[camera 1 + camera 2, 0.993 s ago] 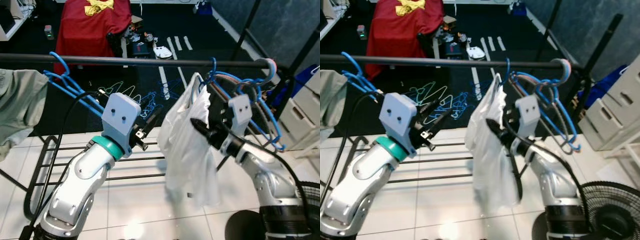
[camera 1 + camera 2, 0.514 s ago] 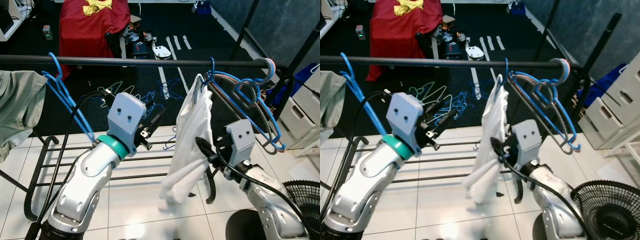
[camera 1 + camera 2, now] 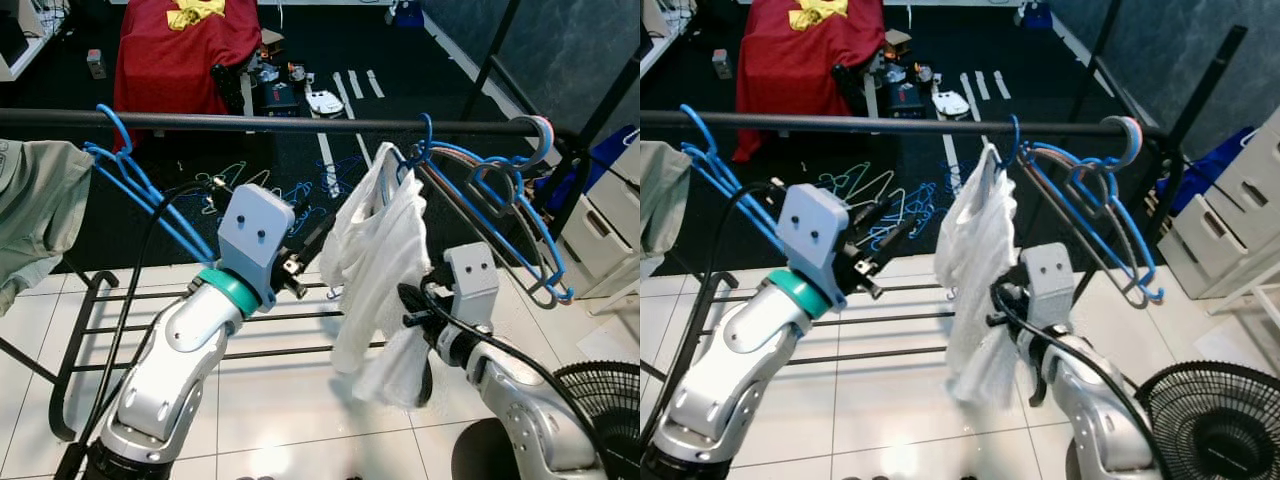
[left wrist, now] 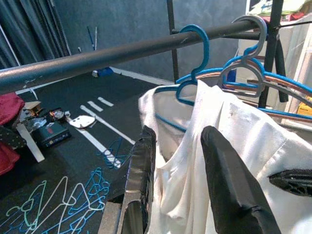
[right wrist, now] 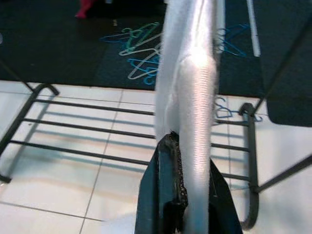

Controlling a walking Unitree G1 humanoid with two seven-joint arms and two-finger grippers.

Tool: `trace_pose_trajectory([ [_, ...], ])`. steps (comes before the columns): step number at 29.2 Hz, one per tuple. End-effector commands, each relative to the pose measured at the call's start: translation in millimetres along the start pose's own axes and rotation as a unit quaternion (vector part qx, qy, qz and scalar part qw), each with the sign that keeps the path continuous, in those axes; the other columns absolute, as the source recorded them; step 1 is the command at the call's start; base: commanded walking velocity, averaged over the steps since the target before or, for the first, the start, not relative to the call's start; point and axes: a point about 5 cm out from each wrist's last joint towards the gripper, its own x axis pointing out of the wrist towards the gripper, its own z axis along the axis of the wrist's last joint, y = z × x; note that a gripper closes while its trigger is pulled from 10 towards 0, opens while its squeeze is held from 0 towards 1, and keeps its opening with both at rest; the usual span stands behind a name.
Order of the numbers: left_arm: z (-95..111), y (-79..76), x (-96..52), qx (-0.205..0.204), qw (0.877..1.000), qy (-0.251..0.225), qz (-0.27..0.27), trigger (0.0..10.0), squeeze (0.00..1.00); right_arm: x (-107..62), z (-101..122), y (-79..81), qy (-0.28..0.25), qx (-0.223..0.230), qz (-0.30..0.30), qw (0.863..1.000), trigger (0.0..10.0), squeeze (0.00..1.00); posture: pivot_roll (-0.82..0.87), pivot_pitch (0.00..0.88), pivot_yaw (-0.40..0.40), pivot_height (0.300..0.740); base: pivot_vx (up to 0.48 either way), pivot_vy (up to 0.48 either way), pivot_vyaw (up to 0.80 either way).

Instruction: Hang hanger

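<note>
1. The dark rail (image 3: pixel 300 124) runs left to right across the scene; its middle stretch is bare, open room between the blue hangers (image 3: pixel 140 190) at the left and the clutter at the right.
2. A white garment (image 3: pixel 375 250) hangs on a blue hanger (image 4: pixel 187 73), hooked over the rail right of centre.
3. Just right of it, a bunch of empty hangers (image 3: pixel 510 220) crowds the rail's right end.
4. The right hand (image 5: pixel 187 195) is closed on the white garment's lower part.
5. The left hand (image 4: pixel 180 165) is open, its fingers (image 4: pixel 224 185) just short of the garment's left edge, just below the rail.
6. A grey garment (image 3: pixel 35 215) hangs at the far left.
7. Loose hangers (image 3: pixel 880 195) litter the dark floor beyond; a fan (image 3: pixel 1215 425) stands near right.
</note>
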Motion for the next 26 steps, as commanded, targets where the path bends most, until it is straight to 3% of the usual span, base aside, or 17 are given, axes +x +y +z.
trace_pose_trajectory([
  [1, -2, -2.6, 2.5, 0.000, 1.000, 0.002, -0.008, 10.0, 0.00, -0.8, -16, -8.6, 0.026, 0.010, -0.027, 0.999, 0.0, 0.00, -0.07, 0.093, 0.077, 0.740, 0.000, 0.000, 0.00],
  [5, -2, -2.5, 3.7, 0.000, 1.000, 0.001, -0.010, 10.0, 0.00, 1.6, -22, -12.0, 0.031, 0.013, -0.044, 0.998, 0.0, 0.00, -0.07, 0.090, 0.078, 0.740, 0.000, 0.000, 0.00],
  [12, -2, -2.7, 3.1, 0.000, 1.000, 0.001, -0.012, 10.0, 0.00, -7.9, -22, 4.4, 0.053, -0.019, 0.014, 0.998, 0.0, 0.00, -0.07, 0.090, 0.077, 0.740, 0.000, 0.000, 0.00],
  [16, -3, -3.9, 3.6, 0.000, 1.000, 0.001, -0.014, 10.0, 0.00, -19.5, -31, 11.1, 0.084, -0.060, 0.045, 0.994, 0.0, 0.00, -0.07, 0.090, 0.077, 0.740, 0.000, 0.000, 0.00],
  [21, -3, -4.2, 3.8, -0.001, 1.000, 0.001, -0.015, 10.0, 0.00, -23.9, -34, 12.9, 0.093, -0.066, 0.053, 0.992, 0.0, 0.00, -0.07, 0.089, 0.075, 0.740, 0.000, 0.000, 0.00],
  [24, -3, -4.6, 4.3, -0.001, 1.000, 0.001, -0.017, 10.0, 0.00, -41.6, -44, 24.7, 0.119, -0.085, 0.096, 0.985, 0.0, 0.00, -0.08, 0.091, 0.077, 0.740, 0.000, 0.000, 0.00],
  [26, -3, -4.6, 4.3, -0.001, 1.000, 0.001, -0.017, 10.0, 0.00, -41.6, -44, 24.7, 0.119, -0.085, 0.096, 0.985, 0.0, 0.00, -0.08, 0.091, 0.077, 0.740, 0.000, 0.000, 0.00],
])
